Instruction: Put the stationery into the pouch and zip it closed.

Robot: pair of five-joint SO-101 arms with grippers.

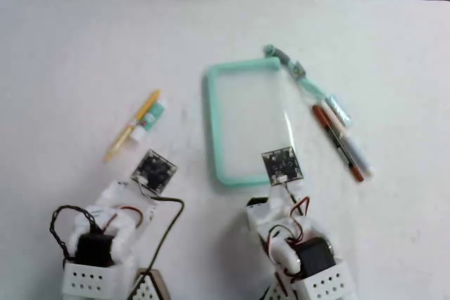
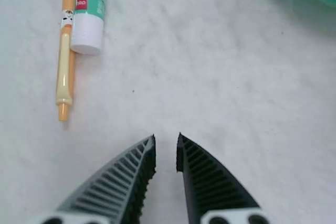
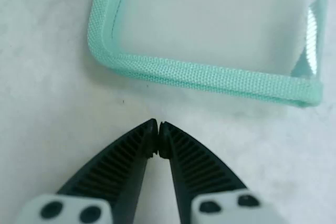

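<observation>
A clear pouch (image 1: 246,124) with a mint green rim lies flat at the table's middle, its zipper end (image 1: 285,60) trailing off the far right corner. Left of it lie a yellow pen (image 1: 133,126) and a green-and-white glue stick (image 1: 152,119), side by side. Right of it lie a brown pen (image 1: 337,144) and a white marker (image 1: 354,151). My left gripper (image 2: 166,139) hovers slightly open and empty, short of the yellow pen (image 2: 65,51) and glue stick (image 2: 89,9). My right gripper (image 3: 158,124) is shut and empty, just before the pouch's near rim (image 3: 210,74).
Both arm bases sit at the near table edge, with a black cable (image 1: 169,223) looping between them. A small pale item (image 1: 337,109) lies by the far end of the pens on the right. The white table (image 1: 84,47) stretches bare to the far left.
</observation>
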